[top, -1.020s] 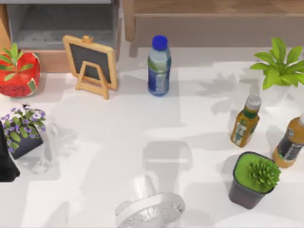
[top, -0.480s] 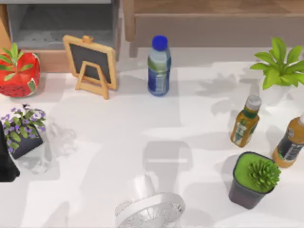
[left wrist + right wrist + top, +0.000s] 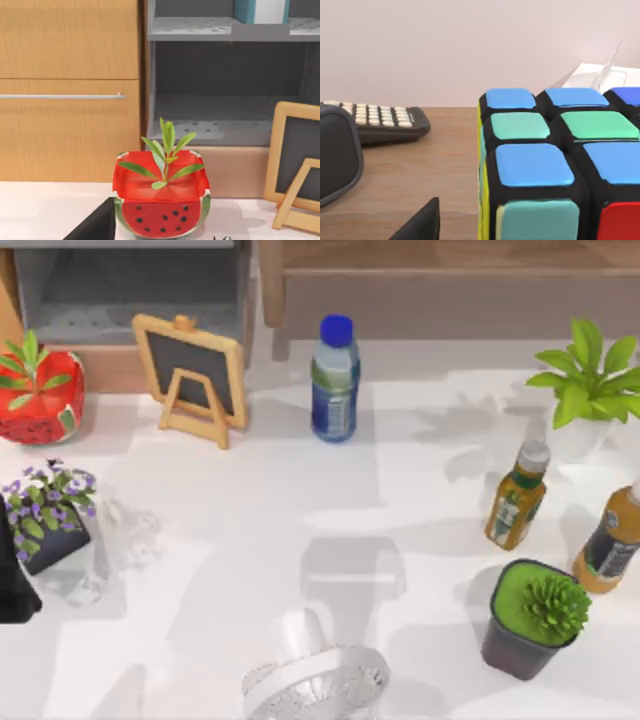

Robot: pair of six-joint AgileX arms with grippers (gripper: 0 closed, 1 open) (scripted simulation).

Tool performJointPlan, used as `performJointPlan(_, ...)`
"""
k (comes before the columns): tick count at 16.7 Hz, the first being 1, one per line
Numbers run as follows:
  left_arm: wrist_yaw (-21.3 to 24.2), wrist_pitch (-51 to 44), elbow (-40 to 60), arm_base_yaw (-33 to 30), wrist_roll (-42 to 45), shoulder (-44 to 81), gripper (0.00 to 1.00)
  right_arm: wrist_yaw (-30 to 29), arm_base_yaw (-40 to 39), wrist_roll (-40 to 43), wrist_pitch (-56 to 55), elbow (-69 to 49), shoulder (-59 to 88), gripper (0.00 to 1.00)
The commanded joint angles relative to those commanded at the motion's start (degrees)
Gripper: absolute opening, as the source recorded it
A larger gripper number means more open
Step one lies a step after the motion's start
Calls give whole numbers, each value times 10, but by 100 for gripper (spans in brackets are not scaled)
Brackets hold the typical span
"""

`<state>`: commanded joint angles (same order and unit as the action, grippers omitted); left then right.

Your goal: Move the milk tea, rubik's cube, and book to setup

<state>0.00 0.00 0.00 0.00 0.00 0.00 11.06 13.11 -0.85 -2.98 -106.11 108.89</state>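
Note:
The rubik's cube (image 3: 555, 165), with black edges and blue, green, red and yellow stickers, rests on a brown wooden surface (image 3: 440, 165) right in front of the right wrist camera. One dark finger (image 3: 420, 222) of my right gripper shows beside the cube, with a gap to the cube's yellow side, and the gripper stands open. A teal and white upright thing (image 3: 260, 10) that looks like the book stands on the upper grey shelf. My left arm (image 3: 14, 585) is parked at the table's left edge. I cannot tell which thing is the milk tea.
On the wooden surface lie a calculator (image 3: 380, 120) and a dark rounded object (image 3: 335, 160). The white table holds a watermelon planter (image 3: 40, 395), chalkboard easel (image 3: 192, 375), blue-capped bottle (image 3: 334, 380), purple flower pot (image 3: 48, 515), two amber bottles (image 3: 516, 495), green plants (image 3: 585, 380) and a white fan (image 3: 315, 680).

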Motion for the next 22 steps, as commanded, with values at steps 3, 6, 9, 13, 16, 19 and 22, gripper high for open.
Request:
performJointPlan(3,0,0,0,0,0,0,100,3,3,0,-6,32,-25,100)
performJointPlan(6,0,0,0,0,0,0,100,6,5,0,-13,60,-46,100)
performJointPlan(9,0,0,0,0,0,0,100,9,8,0,-19,87,-68,100)
performJointPlan(13,0,0,0,0,0,0,100,9,5,0,-19,85,-65,100)
performJointPlan(16,0,0,0,0,0,0,100,7,-1,-3,-20,113,-100,100)
performJointPlan(19,0,0,0,0,0,0,100,-1,-12,-6,-19,182,-178,100)
performJointPlan(22,0,0,0,0,0,0,100,-15,-27,-7,-14,288,-288,100)
